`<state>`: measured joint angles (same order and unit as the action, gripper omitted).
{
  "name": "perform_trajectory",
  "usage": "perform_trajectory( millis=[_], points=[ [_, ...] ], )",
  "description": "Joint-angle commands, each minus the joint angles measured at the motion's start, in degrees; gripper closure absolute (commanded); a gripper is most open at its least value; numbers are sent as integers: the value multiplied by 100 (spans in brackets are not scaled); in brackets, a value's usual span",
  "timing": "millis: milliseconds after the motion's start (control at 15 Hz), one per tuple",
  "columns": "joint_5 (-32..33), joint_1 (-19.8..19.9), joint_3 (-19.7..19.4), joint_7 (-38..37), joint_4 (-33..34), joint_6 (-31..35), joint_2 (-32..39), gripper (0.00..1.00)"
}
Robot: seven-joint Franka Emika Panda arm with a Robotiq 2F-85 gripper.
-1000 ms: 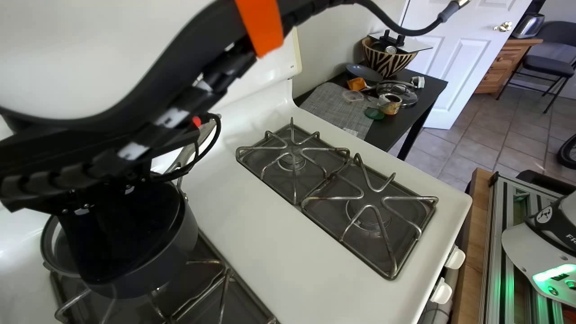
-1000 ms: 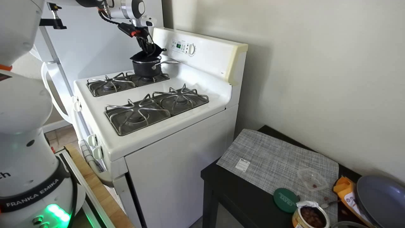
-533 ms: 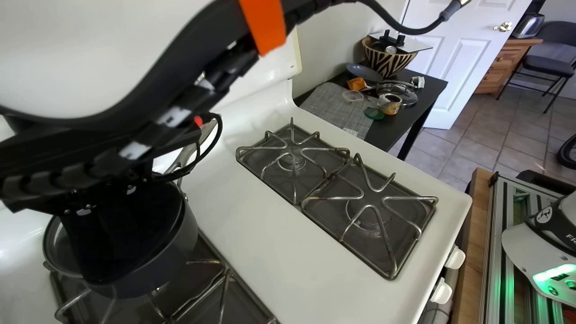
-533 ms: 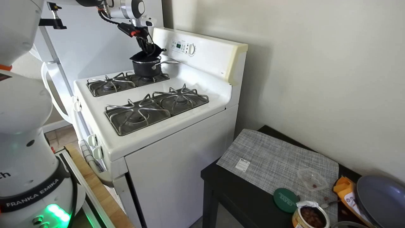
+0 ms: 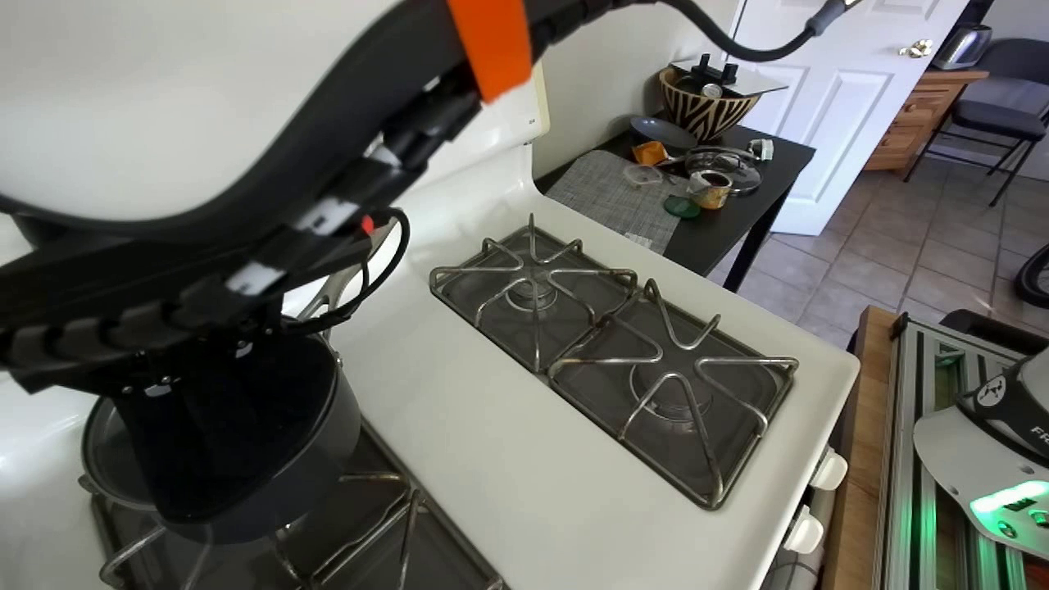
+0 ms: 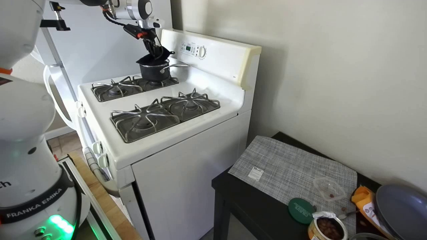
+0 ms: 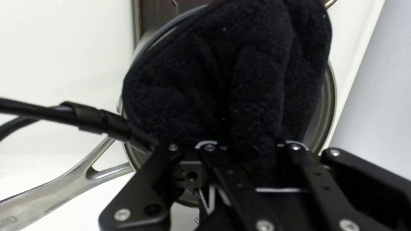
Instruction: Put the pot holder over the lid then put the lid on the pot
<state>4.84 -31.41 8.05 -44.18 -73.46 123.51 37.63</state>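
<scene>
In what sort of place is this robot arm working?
Most likely a home kitchen: a white gas stove, a pot standing on it, and a nearby dark table with a woven placemat.

Looking like a home kitchen, going by a white stove (image 6: 190, 166) with burners (image 5: 672, 397), front knobs (image 6: 103, 160) and a control panel (image 6: 193, 50). Showing beside the stove a dark table (image 6: 250, 198) with a grey placemat (image 6: 283, 166), an opened can (image 5: 711, 196) and a patterned bowl (image 5: 705, 111). Suggesting a home, too, with a panelled door (image 5: 819, 139), a dark chair (image 5: 1000, 120) and floor tiles (image 5: 869, 238) well apart from the stove.

All three views down onto the pot (image 6: 154, 72)
</scene>
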Motion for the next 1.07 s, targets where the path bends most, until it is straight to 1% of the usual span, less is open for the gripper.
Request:
perform_trajectory(
  millis=[0, 267, 333, 400, 467, 533, 800, 867, 1000],
  points=[
    [-7, -52, -45, -323, -405, -42, -187, 96],
    [-74, -14, 6, -307, -366, -74, -131, 96],
    [-108, 2, 21, -299, -344, -101, -121, 60],
    [-104, 4, 20, -294, -341, -101, -123, 58],
    [-84, 2, 12, -296, -353, -79, -137, 52],
    [-77, 1, 11, -294, -367, -61, -150, 42],
    [-68, 10, 17, -249, -387, -58, -225, 10],
    [-75, 15, 23, -240, -385, -53, -239, 0],
    [-76, 23, 32, -207, -386, -62, -283, 0]
  ],
)
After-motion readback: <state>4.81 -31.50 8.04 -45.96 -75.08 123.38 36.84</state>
